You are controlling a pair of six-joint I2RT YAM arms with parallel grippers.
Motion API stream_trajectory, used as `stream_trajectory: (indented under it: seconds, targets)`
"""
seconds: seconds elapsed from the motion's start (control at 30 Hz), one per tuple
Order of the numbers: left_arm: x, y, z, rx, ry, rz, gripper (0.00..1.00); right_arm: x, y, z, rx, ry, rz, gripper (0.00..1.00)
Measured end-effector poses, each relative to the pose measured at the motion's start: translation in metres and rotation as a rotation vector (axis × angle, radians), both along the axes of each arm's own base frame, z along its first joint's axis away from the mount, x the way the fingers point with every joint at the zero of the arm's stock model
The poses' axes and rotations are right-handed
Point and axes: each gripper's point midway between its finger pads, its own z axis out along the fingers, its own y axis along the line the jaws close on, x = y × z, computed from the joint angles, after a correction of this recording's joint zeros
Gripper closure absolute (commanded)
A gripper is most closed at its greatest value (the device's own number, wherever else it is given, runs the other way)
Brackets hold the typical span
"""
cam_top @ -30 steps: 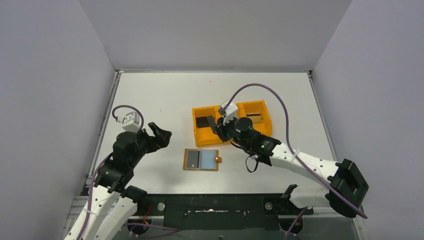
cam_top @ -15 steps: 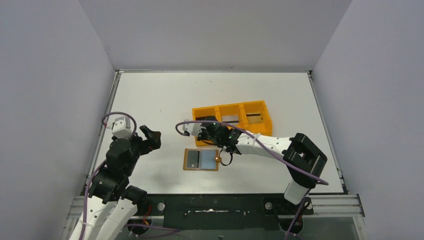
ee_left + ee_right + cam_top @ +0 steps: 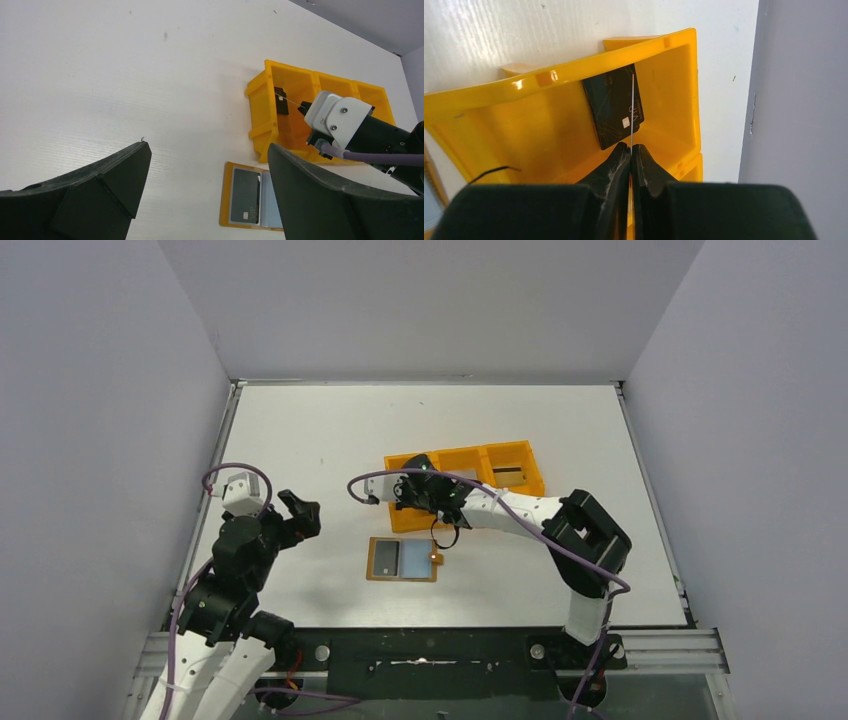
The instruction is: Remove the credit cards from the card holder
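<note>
Right wrist view first. The right gripper (image 3: 631,148) has its fingers pressed together on a thin card (image 3: 631,110), seen edge-on as a bare sliver over the end compartment of the orange tray (image 3: 574,70). A dark card (image 3: 616,107) already lies flat in that compartment, close to the corner. It carries a small pale square and faint print that reads "VIP". A thin black wire (image 3: 499,169) trails off at the lower left.

Over to the left wrist view. The left gripper (image 3: 209,150) is spread wide with nothing between its fingers, above bare table (image 3: 125,75). Beyond it the card holder (image 3: 225,195) lies open and flat, just nearside of the tray. It holds a dark grey card (image 3: 245,202) with a tiny unreadable mark and a pale blue card (image 3: 267,200) beside it.

From the top, the holder sits by the table's near edge, about midway along, with the tray just beyond it. By my reckoning, two credit cards (image 3: 384,560) are not yet out.

Now the dangers. That pinch is on the card's very edge, so if it is let go upright it could lean on a wall or tip over the rim onto the table. The wire loops just above the holder's snap tab, and a swing by that arm might snag it and drag the unheld holder.
</note>
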Motion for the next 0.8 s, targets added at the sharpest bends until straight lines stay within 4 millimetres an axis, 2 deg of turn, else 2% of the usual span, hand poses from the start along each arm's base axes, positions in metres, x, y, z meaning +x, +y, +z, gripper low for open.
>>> stream_trajectory:
  seconds: [0.13, 0.33, 0.7, 0.8]
  targets:
    - [0.0, 0.002, 0.0, 0.002, -0.001, 0.007, 0.11, 0.016, 0.001, -0.001, 0.005, 0.001, -0.007, 0.96]
    - [0.0, 0.006, 0.002, 0.001, -0.008, 0.023, 0.11, 0.026, 0.004, -0.004, 0.015, 0.012, 0.002, 0.96]
    - [-0.005, 0.013, 0.009, -0.007, -0.047, 0.049, 0.11, 0.04, 0.004, -0.037, -0.036, 0.043, 0.005, 0.94]
    - [-0.005, 0.013, 0.008, -0.005, -0.042, 0.052, 0.11, 0.043, 0.004, -0.043, -0.052, 0.036, 0.008, 0.9]
